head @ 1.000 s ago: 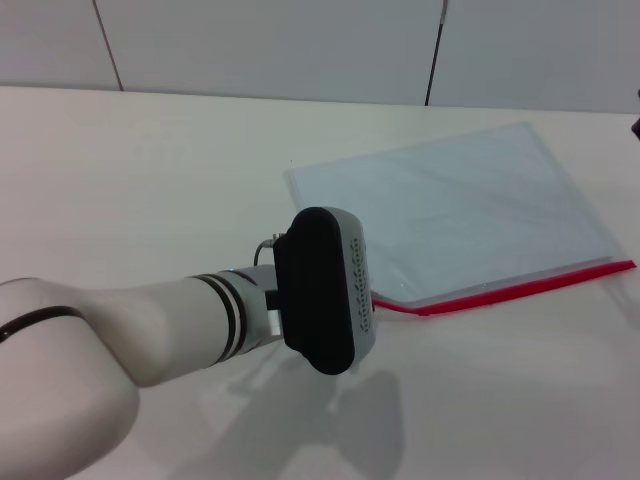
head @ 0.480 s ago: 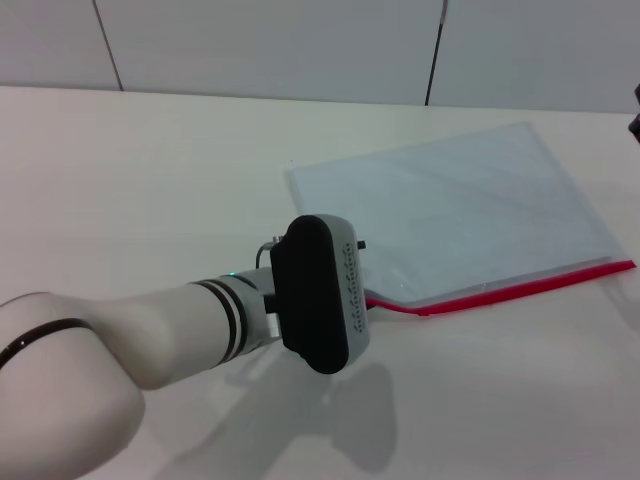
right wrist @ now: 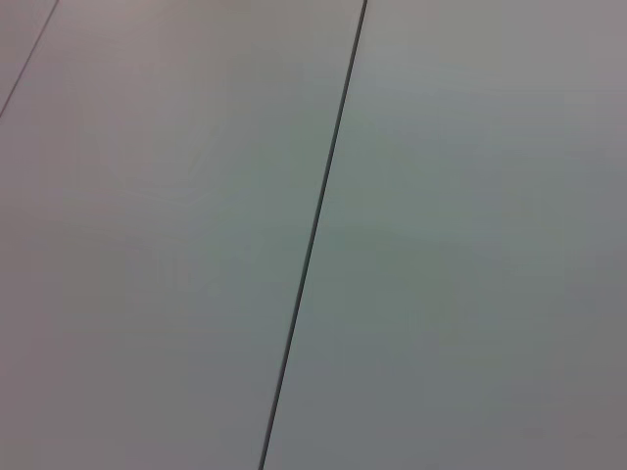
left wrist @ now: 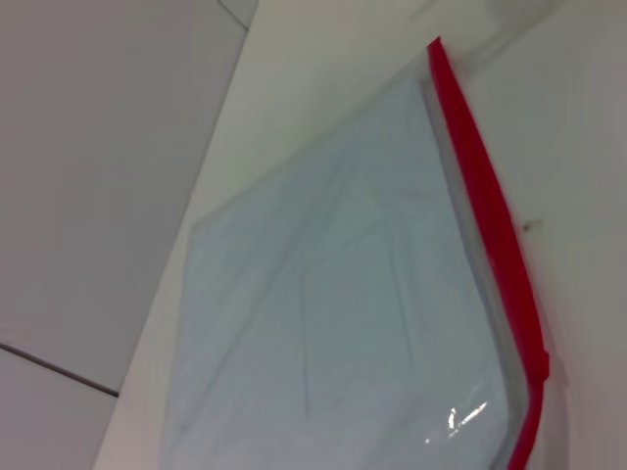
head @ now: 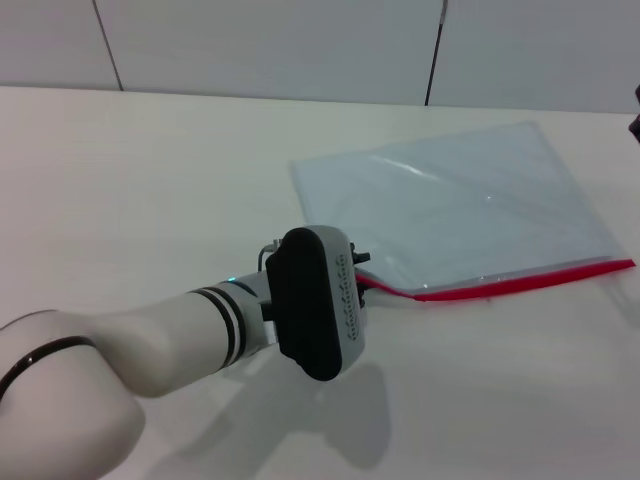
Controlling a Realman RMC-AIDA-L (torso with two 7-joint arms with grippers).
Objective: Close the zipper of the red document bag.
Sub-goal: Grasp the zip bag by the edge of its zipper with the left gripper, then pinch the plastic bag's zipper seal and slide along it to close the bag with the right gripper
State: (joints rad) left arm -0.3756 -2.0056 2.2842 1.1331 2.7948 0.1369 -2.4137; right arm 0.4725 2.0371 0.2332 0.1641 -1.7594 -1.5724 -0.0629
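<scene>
The red document bag [head: 470,215] lies flat on the table to the right of centre, pale blue and translucent. Its zipper [head: 520,284] is a red strip along the near long edge. The strip's left end bends up off the table towards my left gripper [head: 360,270]. That gripper sits right at the end of the strip, mostly hidden behind its own wrist housing. In the left wrist view the document bag [left wrist: 343,323] fills the picture, with the zipper [left wrist: 490,225] along one side. Only a dark sliver of my right gripper [head: 636,110] shows at the far right edge.
The cream table [head: 150,180] stretches out to the left of and behind the bag. A pale panelled wall [head: 300,50] rises behind the table's far edge. The right wrist view shows only wall panels [right wrist: 470,235].
My left wrist has shifted slightly down and to the left. The zipper's left end has risen off the table toward the gripper, and the bag's sheet has shifted and rippled.
</scene>
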